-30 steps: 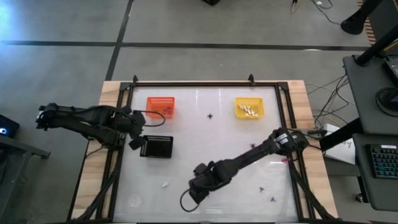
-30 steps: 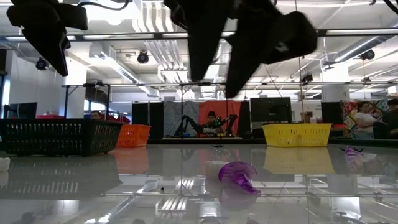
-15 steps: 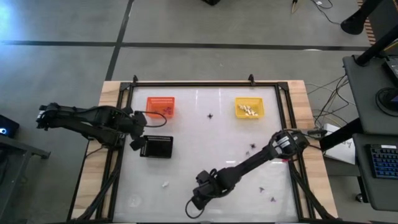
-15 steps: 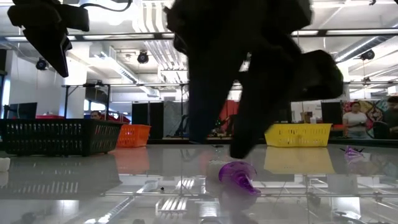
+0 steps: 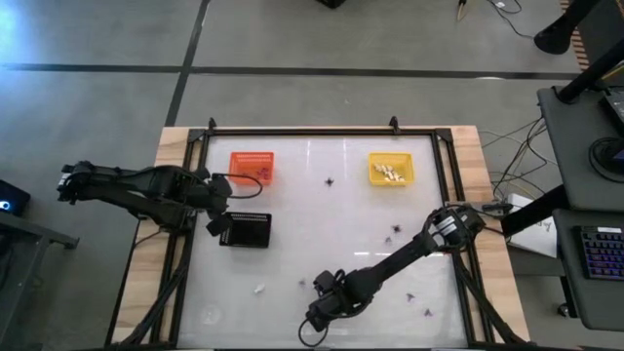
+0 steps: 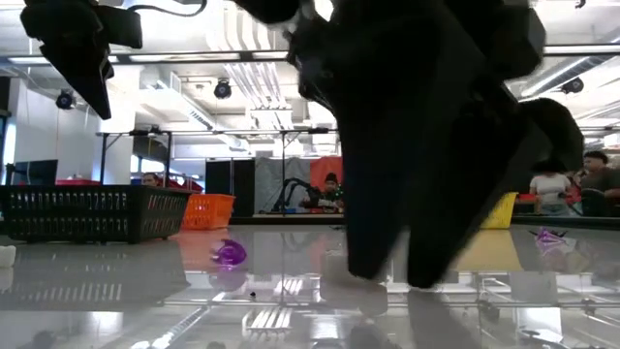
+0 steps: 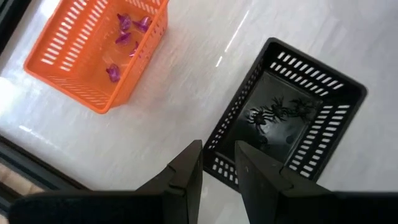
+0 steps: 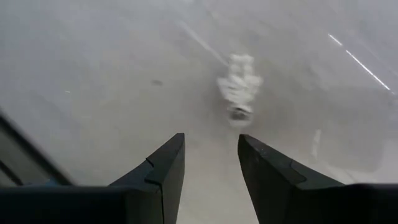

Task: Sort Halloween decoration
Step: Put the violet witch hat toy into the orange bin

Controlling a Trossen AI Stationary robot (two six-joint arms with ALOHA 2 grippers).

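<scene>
My right gripper (image 8: 211, 140) stands open, low over the table near its near edge (image 5: 317, 314). A whitish trinket (image 8: 239, 87) lies flat on the table just ahead of its fingertips, apart from them. A purple trinket (image 6: 230, 254) lies to the left of the gripper (image 5: 301, 284). My left gripper (image 7: 219, 149) hangs open and empty above the near left rim of the black tray (image 7: 286, 118), which holds black spiders. The orange basket (image 5: 251, 167) holds purple trinkets. The yellow basket (image 5: 390, 169) holds whitish ones.
Loose trinkets lie about the table: a black spider (image 5: 330, 181) between the baskets, purple ones (image 5: 393, 234) mid-right and near the right front corner (image 5: 426, 312), and a white one (image 5: 259, 288) at the front left. A black frame (image 5: 322, 130) borders the table.
My right gripper has sunk toward the table and moved toward its near edge, staying open. The purple trinket that lay in front of it now lies farther toward the table's left and far side.
</scene>
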